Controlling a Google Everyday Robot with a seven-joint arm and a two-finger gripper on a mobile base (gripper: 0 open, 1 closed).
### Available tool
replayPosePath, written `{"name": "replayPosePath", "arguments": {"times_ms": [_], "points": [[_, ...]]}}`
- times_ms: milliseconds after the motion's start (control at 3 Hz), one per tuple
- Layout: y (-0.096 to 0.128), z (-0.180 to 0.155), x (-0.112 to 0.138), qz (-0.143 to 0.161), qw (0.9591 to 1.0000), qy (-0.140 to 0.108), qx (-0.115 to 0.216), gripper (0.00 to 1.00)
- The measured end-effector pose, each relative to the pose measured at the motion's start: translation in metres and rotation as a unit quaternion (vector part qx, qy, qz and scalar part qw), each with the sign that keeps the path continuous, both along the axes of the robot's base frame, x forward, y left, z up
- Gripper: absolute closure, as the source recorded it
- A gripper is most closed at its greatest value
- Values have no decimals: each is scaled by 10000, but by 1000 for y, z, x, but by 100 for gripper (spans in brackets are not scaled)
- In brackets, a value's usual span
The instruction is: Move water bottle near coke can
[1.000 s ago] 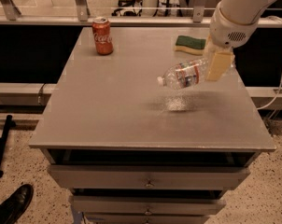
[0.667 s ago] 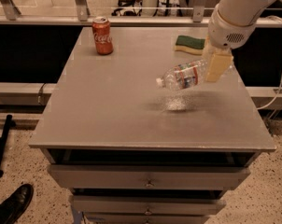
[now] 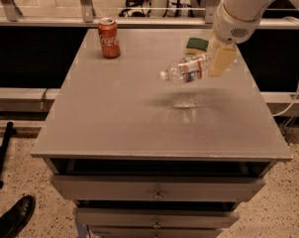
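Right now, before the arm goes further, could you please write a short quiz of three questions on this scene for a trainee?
1. True or false: the water bottle lies on the table.
2. What stands upright at the table's far left? A a mug, B the coke can, C a bowl.
3. Fill in: the gripper, above the table's far right part, is shut on the ____.
Key: 1 false, it is held in the air; 2 B; 3 water bottle.
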State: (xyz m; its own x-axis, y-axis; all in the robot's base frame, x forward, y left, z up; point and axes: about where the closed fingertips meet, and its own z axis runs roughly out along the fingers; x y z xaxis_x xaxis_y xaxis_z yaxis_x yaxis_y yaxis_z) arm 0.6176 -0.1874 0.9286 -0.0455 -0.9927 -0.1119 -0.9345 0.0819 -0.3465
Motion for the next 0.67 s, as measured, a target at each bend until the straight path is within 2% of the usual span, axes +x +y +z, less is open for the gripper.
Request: {"name": "replayPosePath", "arguments": {"times_ms": [667], "points": [[17, 15, 66, 230, 9982, -495, -238, 100]]}}
